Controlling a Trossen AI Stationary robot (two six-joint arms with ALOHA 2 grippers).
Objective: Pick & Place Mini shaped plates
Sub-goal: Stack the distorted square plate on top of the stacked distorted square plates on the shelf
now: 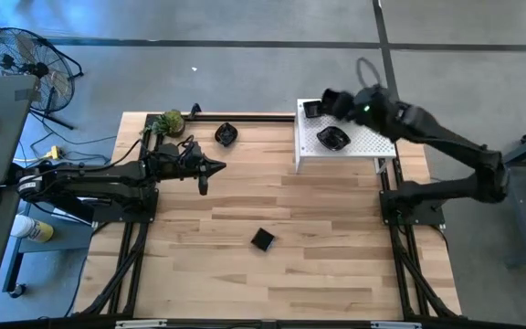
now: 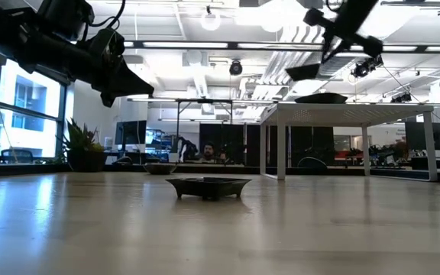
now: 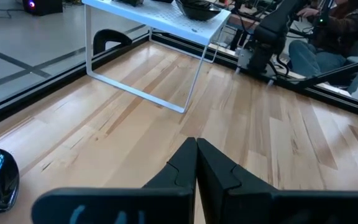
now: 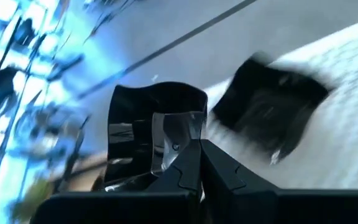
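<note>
Mini shaped plates: right tool (image 1: 329,99) is clamped shut on the rim of one black plate (image 4: 148,127), held above the white rack (image 1: 373,139). Just beside it on the rack lie a square plate (image 1: 312,110) and a wavy plate (image 1: 333,138). Left tool (image 1: 219,166) is shut and empty; round plate (image 1: 226,135) lies near it, square plate on the surface (image 1: 262,239) farther off. Rack placement looks next.
</note>
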